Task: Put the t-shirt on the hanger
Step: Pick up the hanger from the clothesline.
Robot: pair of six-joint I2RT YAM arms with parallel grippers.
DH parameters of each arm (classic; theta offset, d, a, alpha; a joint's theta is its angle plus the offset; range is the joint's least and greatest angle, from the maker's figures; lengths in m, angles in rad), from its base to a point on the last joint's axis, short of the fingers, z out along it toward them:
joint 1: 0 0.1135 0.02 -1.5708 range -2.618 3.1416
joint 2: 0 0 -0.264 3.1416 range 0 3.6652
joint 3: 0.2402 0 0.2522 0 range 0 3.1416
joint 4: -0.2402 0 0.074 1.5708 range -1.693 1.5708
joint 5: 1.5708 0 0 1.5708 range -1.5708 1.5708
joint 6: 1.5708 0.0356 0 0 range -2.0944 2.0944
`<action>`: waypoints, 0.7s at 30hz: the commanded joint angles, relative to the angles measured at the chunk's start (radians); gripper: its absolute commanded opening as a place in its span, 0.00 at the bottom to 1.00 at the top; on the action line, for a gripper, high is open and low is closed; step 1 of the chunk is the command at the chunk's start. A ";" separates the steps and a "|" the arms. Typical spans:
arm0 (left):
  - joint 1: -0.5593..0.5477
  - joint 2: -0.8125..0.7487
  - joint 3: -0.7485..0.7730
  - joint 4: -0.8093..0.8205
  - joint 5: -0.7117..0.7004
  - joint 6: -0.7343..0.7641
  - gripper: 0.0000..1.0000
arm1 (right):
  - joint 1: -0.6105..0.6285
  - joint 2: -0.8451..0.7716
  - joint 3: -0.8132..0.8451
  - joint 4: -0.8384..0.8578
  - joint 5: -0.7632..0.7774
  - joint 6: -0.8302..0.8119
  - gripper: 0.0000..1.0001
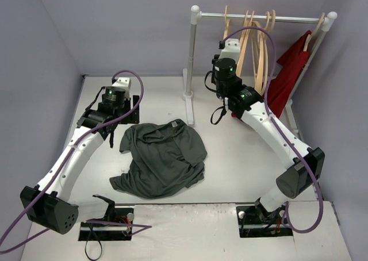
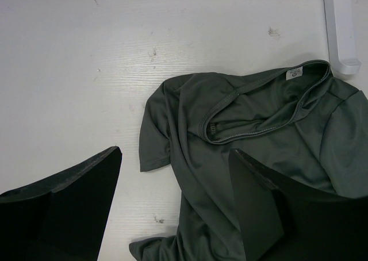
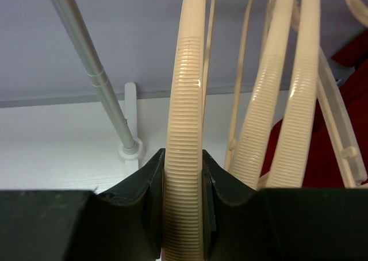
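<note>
The dark grey-green t-shirt point(image 1: 164, 157) lies crumpled on the white table in front of both arms. In the left wrist view the t-shirt point(image 2: 247, 134) shows its collar and one sleeve. My left gripper point(image 1: 109, 126) hovers over the shirt's left edge, open point(image 2: 175, 152), with nothing between its fingers. My right gripper point(image 1: 225, 43) is raised at the rack. There it is shut point(image 3: 184, 157) on the ribbed arm of a pale hanger point(image 3: 187, 71), the leftmost hanger point(image 1: 226, 24) on the rail.
A white rack rail point(image 1: 259, 16) on a post point(image 1: 191, 60) stands at the back right; its post point(image 3: 86, 60) shows left of the held hanger. Several more hangers point(image 1: 261, 48) point(image 3: 287, 100) hang there, one carrying a red garment point(image 1: 290, 71) point(image 3: 345, 146). Grey walls enclose the table.
</note>
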 commanded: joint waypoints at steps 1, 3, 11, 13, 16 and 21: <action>0.006 -0.007 0.009 0.028 0.005 0.007 0.71 | 0.000 -0.122 0.055 0.084 -0.031 -0.023 0.00; 0.006 -0.006 0.009 0.028 0.007 0.005 0.71 | 0.000 -0.145 0.045 0.087 -0.050 -0.025 0.00; 0.006 -0.007 0.009 0.029 0.008 0.007 0.71 | 0.002 -0.265 -0.063 0.084 -0.134 0.002 0.00; 0.006 -0.010 0.008 0.030 0.011 0.007 0.71 | 0.002 -0.304 -0.123 0.083 -0.161 0.010 0.00; 0.006 -0.007 0.009 0.031 0.022 0.012 0.71 | 0.002 -0.368 -0.222 0.080 -0.237 0.027 0.00; 0.006 -0.001 0.010 0.033 0.043 0.028 0.71 | 0.014 -0.476 -0.373 0.075 -0.335 0.059 0.00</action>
